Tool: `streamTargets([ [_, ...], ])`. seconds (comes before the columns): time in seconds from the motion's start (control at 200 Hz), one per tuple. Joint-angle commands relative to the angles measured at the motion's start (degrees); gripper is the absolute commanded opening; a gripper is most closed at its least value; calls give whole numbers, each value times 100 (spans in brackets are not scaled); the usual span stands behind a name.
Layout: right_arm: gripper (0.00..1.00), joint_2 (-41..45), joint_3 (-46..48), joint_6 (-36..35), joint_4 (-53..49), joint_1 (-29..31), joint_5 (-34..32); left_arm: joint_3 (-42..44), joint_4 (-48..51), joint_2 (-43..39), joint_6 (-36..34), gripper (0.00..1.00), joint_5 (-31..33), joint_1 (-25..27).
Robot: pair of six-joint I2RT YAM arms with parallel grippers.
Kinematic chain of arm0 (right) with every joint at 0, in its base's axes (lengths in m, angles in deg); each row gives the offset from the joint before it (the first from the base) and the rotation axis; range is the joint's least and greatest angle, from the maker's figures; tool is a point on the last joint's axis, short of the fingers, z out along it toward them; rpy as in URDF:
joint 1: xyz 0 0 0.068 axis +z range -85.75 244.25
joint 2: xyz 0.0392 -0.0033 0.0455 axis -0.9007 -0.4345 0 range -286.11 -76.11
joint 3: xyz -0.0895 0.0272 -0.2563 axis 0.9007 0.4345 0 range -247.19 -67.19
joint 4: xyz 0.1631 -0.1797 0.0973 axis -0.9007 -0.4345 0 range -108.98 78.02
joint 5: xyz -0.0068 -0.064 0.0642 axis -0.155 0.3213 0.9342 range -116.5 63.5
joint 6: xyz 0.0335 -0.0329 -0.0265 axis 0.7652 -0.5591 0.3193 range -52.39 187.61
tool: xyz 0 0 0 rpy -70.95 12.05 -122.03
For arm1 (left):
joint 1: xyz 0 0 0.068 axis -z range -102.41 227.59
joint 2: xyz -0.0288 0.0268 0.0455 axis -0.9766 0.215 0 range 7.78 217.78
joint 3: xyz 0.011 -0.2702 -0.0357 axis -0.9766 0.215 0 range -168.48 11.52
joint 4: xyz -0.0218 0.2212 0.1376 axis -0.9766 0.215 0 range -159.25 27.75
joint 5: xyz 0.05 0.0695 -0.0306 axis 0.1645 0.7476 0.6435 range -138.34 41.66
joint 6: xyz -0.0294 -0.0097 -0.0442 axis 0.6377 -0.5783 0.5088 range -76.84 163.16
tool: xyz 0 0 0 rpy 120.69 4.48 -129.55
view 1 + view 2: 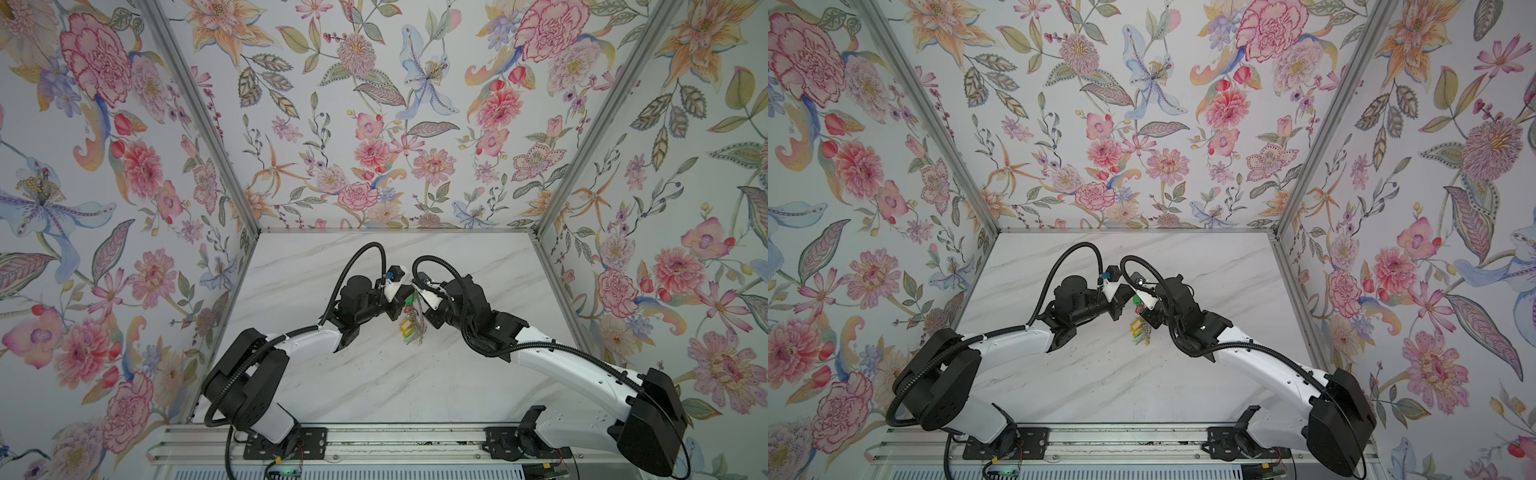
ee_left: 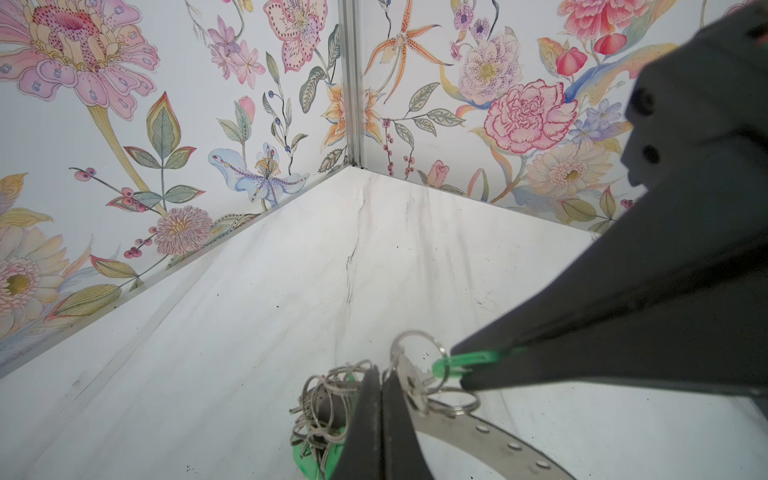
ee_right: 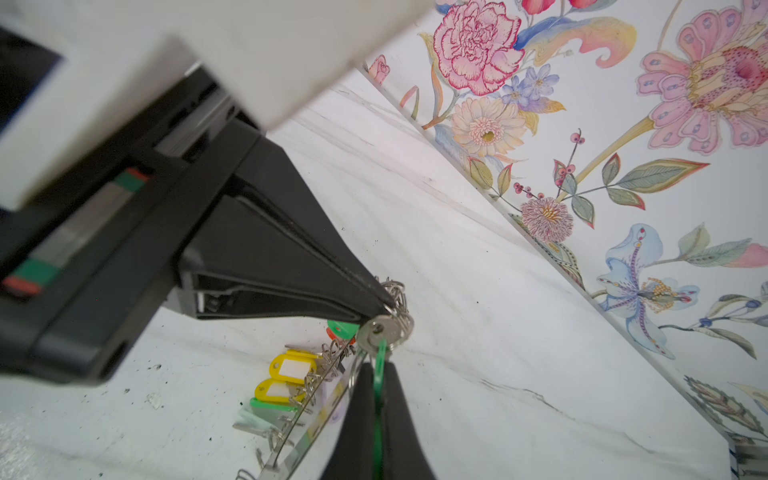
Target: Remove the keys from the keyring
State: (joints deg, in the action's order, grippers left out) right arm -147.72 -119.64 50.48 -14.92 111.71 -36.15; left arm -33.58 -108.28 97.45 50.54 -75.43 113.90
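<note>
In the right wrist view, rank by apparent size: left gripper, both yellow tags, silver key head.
Largest: left gripper, by far, its body close to the camera.
Then one yellow tag, the other yellow tag and the key head: too alike to rank.

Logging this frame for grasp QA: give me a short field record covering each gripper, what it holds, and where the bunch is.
left gripper: shut, apparently on the rim of the keyring
right gripper: shut on a green tag
keys: on their split rings, none seen loose
bunch: hangs below the two grippers, which meet tip to tip
yellow tags: two, hanging in the bunch
table: contact with the bunch's low end cannot be told
</note>
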Motion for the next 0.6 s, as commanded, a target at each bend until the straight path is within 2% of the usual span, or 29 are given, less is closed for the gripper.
streamTargets([
  [0.0,0,598,-3,42,59,411,771,-13,619,224,298,0,2022,-774],
  [0.596,0,751,175,157,-49,421,397,105,545,158,338,0,2032,-941],
])
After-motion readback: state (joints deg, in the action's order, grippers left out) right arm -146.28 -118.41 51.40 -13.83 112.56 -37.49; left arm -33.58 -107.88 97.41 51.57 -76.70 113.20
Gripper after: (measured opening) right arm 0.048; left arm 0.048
